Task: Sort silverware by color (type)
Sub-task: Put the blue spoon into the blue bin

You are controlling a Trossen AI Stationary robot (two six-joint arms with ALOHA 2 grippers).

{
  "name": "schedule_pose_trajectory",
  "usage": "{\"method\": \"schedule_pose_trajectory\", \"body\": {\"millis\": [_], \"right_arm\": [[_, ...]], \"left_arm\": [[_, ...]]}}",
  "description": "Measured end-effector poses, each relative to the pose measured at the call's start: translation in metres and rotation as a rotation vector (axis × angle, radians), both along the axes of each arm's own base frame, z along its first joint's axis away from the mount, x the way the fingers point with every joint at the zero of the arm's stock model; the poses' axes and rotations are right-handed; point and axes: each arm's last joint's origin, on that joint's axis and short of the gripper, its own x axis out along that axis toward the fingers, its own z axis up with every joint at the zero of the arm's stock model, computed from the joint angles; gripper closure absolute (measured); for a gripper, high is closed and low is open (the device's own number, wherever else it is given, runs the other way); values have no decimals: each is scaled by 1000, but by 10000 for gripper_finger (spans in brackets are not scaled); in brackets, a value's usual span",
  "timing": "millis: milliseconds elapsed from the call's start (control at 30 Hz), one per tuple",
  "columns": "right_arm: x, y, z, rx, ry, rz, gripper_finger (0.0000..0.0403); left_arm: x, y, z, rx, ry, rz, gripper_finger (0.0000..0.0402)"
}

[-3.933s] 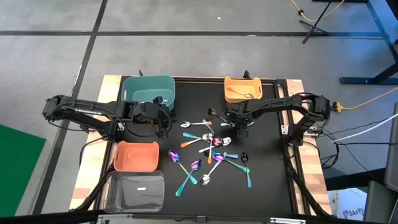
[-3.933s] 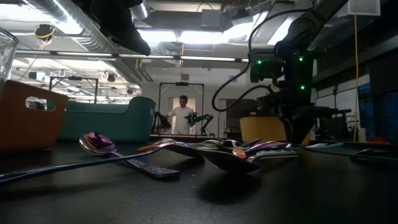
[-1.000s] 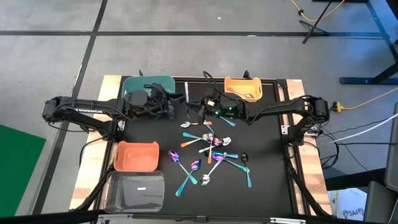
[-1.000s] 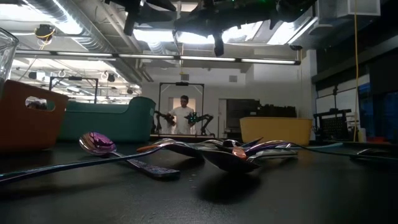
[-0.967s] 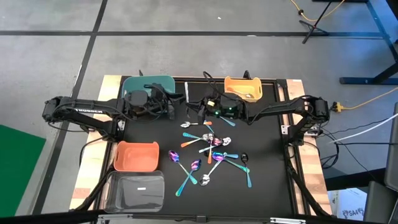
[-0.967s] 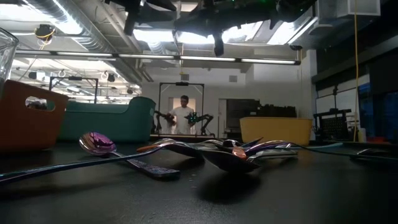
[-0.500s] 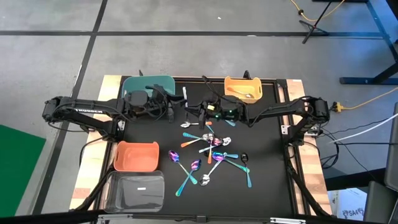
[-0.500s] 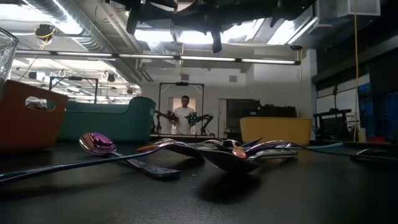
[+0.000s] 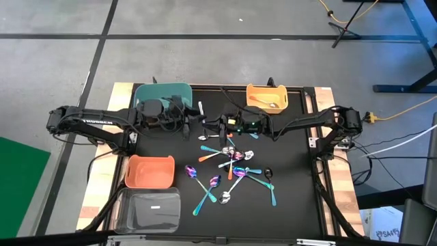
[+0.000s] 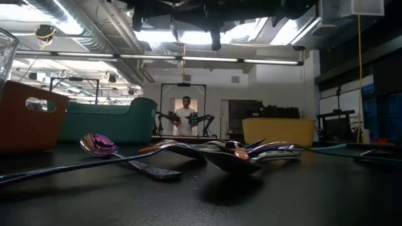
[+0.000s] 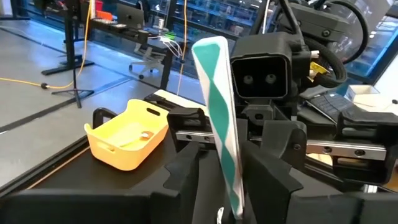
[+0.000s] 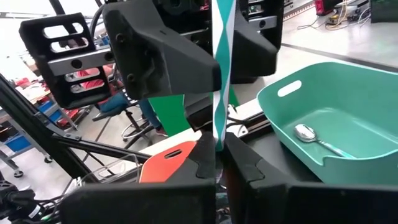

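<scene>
Right gripper [image 9: 214,126] is pinched shut on a teal-and-white striped spoon [image 12: 222,62], held upright in the air at about 12 o'clock from the spoon pile [image 9: 232,164]. Left gripper [image 9: 192,123] faces it nose to nose, its fingers either side of the same handle; whether they grip it yet I cannot tell. This looks like a handover. Next, the left should clamp firmly before the right lets go, then carry the spoon to the teal bin [image 9: 147,89] at 10 o'clock.
</scene>
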Motion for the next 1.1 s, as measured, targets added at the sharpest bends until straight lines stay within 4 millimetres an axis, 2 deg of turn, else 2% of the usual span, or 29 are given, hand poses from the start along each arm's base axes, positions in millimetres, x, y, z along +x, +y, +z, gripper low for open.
{"method": "schedule_pose_trajectory", "body": {"millis": [400,700,800,1100], "right_arm": [[0,-1,0,-1,2,-7,402],[0,0,-1,0,5,-3,399],[0,0,-1,3,6,-1,379],[0,0,-1,3,6,6,282]], "left_arm": [[0,0,0,-4,-6,-3,378],[0,0,0,-4,-4,-3,377],[0,0,0,-4,-1,-4,378],[0,0,-1,-1,10,1,378]]}}
